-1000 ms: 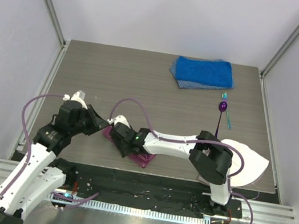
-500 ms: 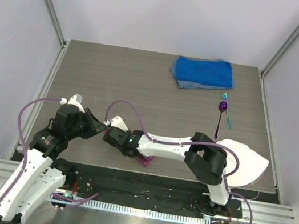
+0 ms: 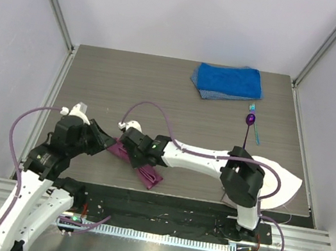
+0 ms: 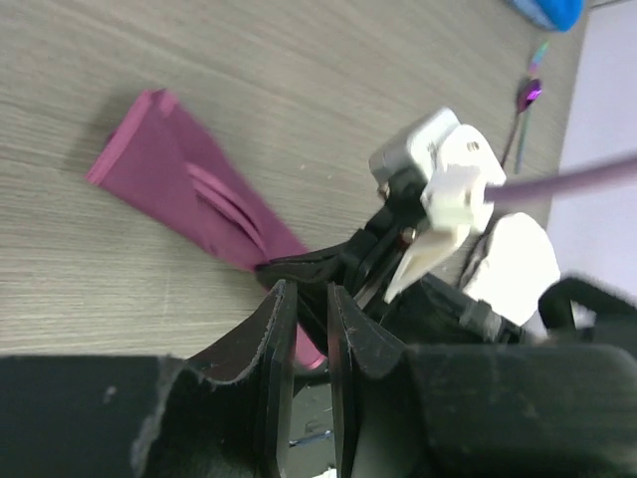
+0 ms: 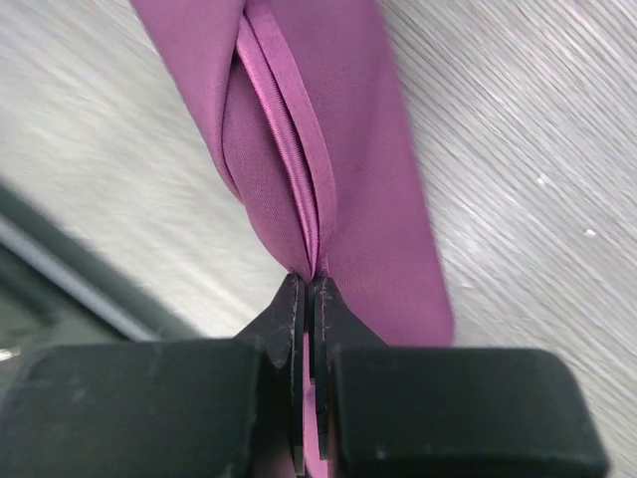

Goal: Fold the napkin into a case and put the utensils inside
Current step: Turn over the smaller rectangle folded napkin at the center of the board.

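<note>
since a second ago the right tool (image 3: 126,146) has clamped onto the napkin (image 3: 146,174), now a narrow strip at the near side of the worktop (image 3: 129,86), so the folding looks almost done. spoon (image 3: 250,119) and fork (image 3: 255,133) lie well apart from it. left wrist: left tool (image 4: 304,291) nearly closed, hold unclear. right wrist: jaws pinch the hem.

The left arm rises from its base with the elbow bent and the wrist angled down and to the right. The left gripper (image 3: 107,143) is raised well above the worktop with its jaws a narrow slit apart, and whether they grip anything cannot be told. The right arm stretches far to the left, forearm nearly level. The right gripper (image 5: 307,286) sits close beside the left one's tips, its jaws pinched tight on a fold of the napkin (image 5: 328,129).
</note>
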Motion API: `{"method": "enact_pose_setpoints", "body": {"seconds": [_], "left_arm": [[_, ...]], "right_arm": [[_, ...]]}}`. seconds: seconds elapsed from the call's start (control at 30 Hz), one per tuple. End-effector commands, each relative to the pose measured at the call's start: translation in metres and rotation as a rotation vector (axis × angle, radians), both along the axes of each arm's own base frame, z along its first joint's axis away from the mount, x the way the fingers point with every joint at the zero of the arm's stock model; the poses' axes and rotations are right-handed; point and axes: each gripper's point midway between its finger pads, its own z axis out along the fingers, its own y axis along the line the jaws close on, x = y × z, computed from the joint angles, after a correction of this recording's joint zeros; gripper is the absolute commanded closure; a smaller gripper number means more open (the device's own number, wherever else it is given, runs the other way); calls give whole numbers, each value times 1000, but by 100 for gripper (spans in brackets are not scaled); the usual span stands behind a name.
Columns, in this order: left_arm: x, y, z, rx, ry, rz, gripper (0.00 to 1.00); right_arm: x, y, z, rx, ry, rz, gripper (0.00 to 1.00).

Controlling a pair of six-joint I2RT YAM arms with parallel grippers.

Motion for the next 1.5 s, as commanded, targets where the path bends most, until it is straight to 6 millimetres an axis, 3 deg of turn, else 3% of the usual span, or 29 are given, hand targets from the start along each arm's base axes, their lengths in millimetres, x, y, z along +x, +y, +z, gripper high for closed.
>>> {"method": "enact_pose_setpoints", "body": {"seconds": [0.0,0.1,0.13,0.27,0.33,0.6,0.83,1.13,1.23,1.27,1.33,1.4,1.43,1.47], "left_arm": [[-7,11,29,31,-69,20,77],[-10,12,36,21,-88,23,76],[-11,11,38,15,-93,17,76],[-11,6,40,9,-75,-8,76],[-12,4,41,5,-75,-20,76],[-2,2,37,29,-67,-35,75],[19,-19,18,-39,-21,-65,76],[41,-33,-5,-32,45,-116,76],[50,-45,-14,-66,69,-148,76],[53,-47,-16,-73,72,-152,76],[59,-53,-29,-90,113,-159,76],[67,-64,-28,-127,109,-194,77],[70,-68,-36,-137,140,-196,77],[78,-73,-34,-157,121,-208,77]], "right_arm": [[-8,33,63,282,107,16,99],[-15,39,73,372,230,40,99],[-9,37,74,397,259,16,99],[-6,33,64,510,383,20,99],[-8,37,70,594,430,64,99],[15,6,29,591,527,55,99],[36,-20,27,635,591,68,99],[59,-56,1,611,632,79,83],[73,-66,2,626,624,71,80],[86,-75,2,624,590,55,79],[98,-92,4,560,550,21,66],[116,-112,3,473,459,-4,57],[128,-128,3,367,404,-75,50],[133,-136,4,316,375,-96,49]]}}
